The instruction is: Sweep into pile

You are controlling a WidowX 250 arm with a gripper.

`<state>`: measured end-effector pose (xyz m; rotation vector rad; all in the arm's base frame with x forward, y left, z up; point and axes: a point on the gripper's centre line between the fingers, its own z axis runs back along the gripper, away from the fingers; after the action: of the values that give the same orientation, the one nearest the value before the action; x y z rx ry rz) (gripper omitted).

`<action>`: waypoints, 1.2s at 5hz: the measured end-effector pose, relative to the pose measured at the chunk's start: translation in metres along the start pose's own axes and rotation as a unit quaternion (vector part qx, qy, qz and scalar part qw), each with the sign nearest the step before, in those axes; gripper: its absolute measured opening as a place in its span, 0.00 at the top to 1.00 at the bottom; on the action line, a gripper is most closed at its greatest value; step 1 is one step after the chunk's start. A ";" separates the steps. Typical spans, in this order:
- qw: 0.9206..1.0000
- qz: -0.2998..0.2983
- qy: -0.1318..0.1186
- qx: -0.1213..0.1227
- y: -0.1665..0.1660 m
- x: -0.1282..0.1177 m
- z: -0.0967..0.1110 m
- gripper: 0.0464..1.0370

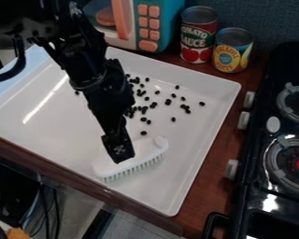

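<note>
Nearest the camera, a black stove with round burners point(255, 205) is standing beside a square white tray point(192, 163). Inside, my black two-finger claw point(118, 159) is grasping a white bristled brush point(144, 154); small dark beans point(202, 103) are lying scattered beyond it.

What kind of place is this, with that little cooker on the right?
Probably a toy kitchen set up on a tabletop: there's a small black stove, a teal play microwave with pink buttons, and two food cans beside it.
</note>
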<state>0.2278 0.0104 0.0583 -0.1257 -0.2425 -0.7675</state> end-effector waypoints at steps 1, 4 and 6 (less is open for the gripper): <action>1.000 0.003 0.005 -0.006 -0.002 -0.002 -0.004 0.03; 1.000 -0.014 0.020 0.003 -0.007 -0.005 -0.021 0.03; 0.999 -0.017 0.030 0.005 -0.007 -0.005 -0.028 0.07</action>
<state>0.2243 0.0033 0.0299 -0.0901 -0.1919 -0.8017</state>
